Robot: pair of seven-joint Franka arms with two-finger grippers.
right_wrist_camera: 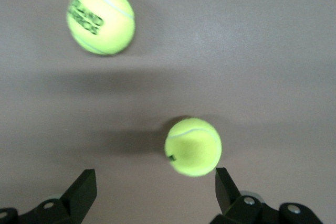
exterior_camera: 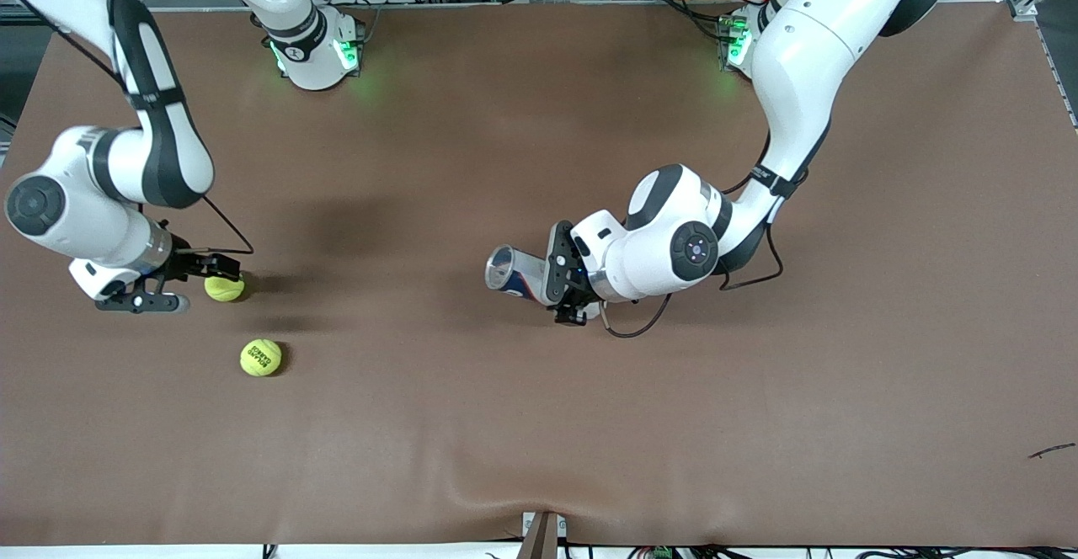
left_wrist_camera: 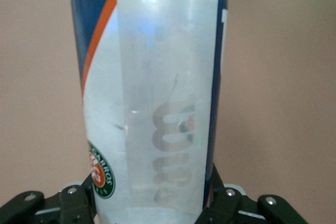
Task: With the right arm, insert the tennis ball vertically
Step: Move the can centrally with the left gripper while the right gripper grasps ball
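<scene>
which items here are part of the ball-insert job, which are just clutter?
In the job:
- right gripper, open, by the near ball
- tube, clamped in the left gripper, tilted above the table
- the spare ball, nearer the front camera, may go in too

Lying about:
- small dark scrap at the left arm's end of the table

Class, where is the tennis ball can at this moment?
In the front view the tennis ball can is held in the left gripper, lying sideways near the table's middle, well away from the two balls.
</scene>
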